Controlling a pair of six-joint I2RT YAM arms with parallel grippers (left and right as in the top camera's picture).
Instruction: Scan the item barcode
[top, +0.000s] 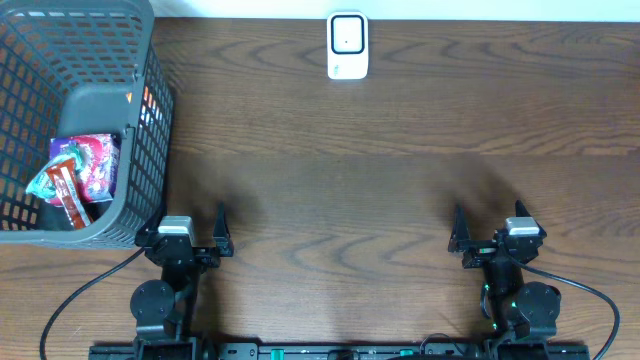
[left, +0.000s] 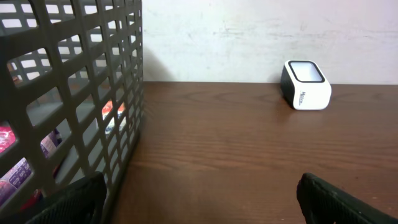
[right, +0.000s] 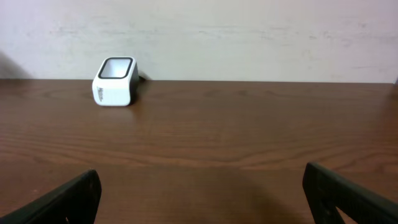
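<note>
Left gripper (left: 199, 208) and right gripper (right: 199, 208) gape wide, empty. The packets (top: 88, 165) in the basket (top: 152, 105), frame left, look light, crinkly, slippery — probably best pinched at a sealed edge.

Dark wood-grain table (right: 249, 137); plain off-white wall (right: 249, 37) behind; even light.

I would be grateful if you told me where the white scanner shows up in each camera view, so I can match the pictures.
Overhead: the scanner stands at the top edge, just right of centre.
Left wrist: it sits upper right, at the far edge.
Right wrist: it sits upper left, at the far edge.
Shared landmark: the brown wooden table, whose far edge meets the pale wall behind it.
</note>
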